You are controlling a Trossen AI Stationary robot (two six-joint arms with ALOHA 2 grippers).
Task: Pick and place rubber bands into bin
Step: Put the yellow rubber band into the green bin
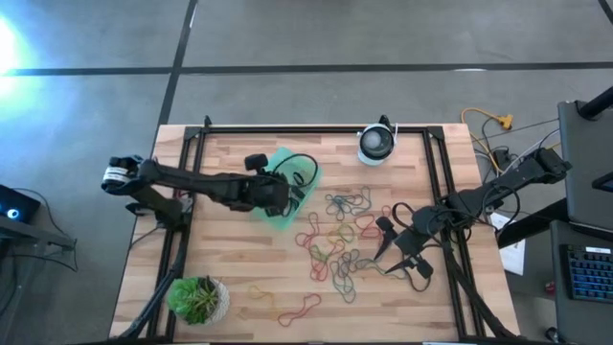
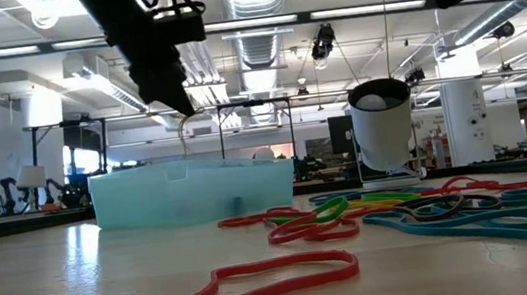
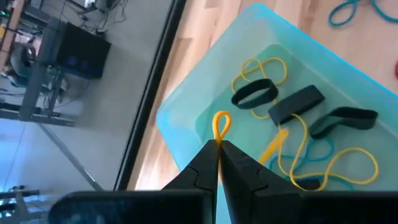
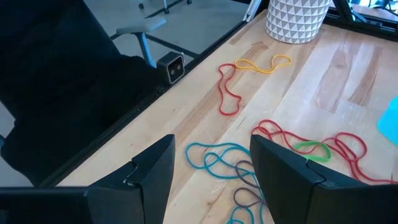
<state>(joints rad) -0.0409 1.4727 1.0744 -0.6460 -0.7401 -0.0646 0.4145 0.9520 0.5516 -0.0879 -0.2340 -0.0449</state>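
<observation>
The teal bin (image 1: 280,213) sits on the wooden table left of centre and holds several yellow and black rubber bands (image 3: 292,106). My left gripper (image 3: 218,144) hovers over the bin's near-left part, shut on a yellow rubber band (image 3: 221,123). In the low view it (image 2: 177,96) stands above the bin (image 2: 193,191). A tangle of red, green, blue and grey rubber bands (image 1: 340,240) lies flat on the table's middle. My right gripper (image 1: 397,251) waits open at the tangle's right edge, with bands on the table under its fingers (image 4: 211,168). My left gripper pinches the yellow band between its two fingertips, and a small loop of it (image 3: 221,121) sticks out beyond them. The fingers slant down from the table's left. The loop is lifted clear, above the inside of the bin.
A white-and-black round device (image 1: 376,144) stands at the far edge, and a potted plant (image 1: 199,299) in a white pot at the near left. Black frame rails (image 1: 436,192) run along the table's sides. Loose red and yellow bands (image 1: 302,309) lie near the front edge.
</observation>
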